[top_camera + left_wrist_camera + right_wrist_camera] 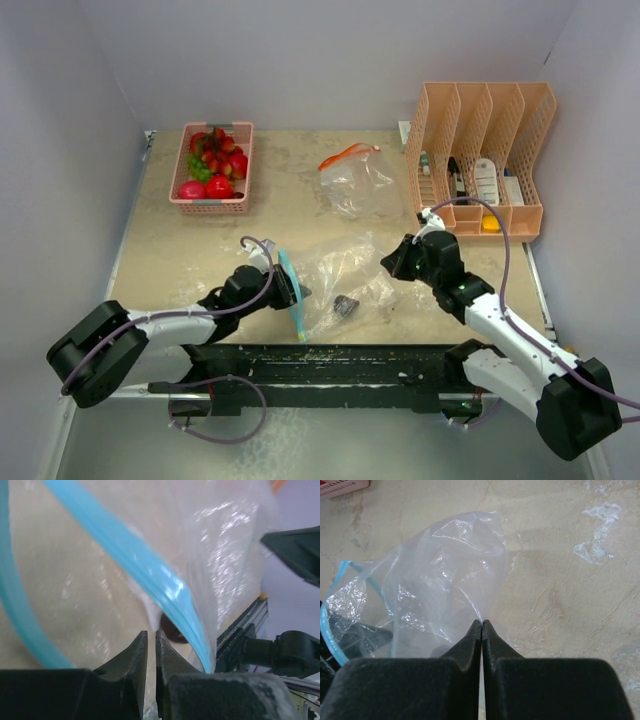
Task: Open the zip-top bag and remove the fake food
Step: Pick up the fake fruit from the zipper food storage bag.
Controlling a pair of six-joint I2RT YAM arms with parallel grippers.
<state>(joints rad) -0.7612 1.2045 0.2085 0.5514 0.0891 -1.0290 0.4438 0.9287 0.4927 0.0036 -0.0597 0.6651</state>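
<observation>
Bag (335, 275), clear w/ a blue zip (289, 270), lies on the table (300, 215) near the front edge, between the 2 grippers. We see it crumpled and lifted a little at both ends.

L gripper (297, 292) is at the zip end. In the left wrist view its jaws stand narrow, w/ only a slim gap, and the film of the bag comes down to the tips. It seems to us that they hold nothing and reach in through the mouth, but the picture is blurred there. The 2 strips of the zip are apart in this view, so the mouth is open. One strip passes just beside the right finger.

R gripper (392, 262) is at the opposite end, i.e. the closed end of the bag. Its jaws are fully together, pinched on a fold of film that runs into the tips.

Inside the bag, approx. in the middle, we see one dark piece (346, 305) of fake food lying low on the table side. More fruits (215, 165), mostly red w/ some green, are in a pink basket (212, 207) at the far left, well apart from the bag. A 2nd bag (352, 188) w/ an orange zip lies at the far middle. A peach organiser (480, 120) stands at the far right.
</observation>
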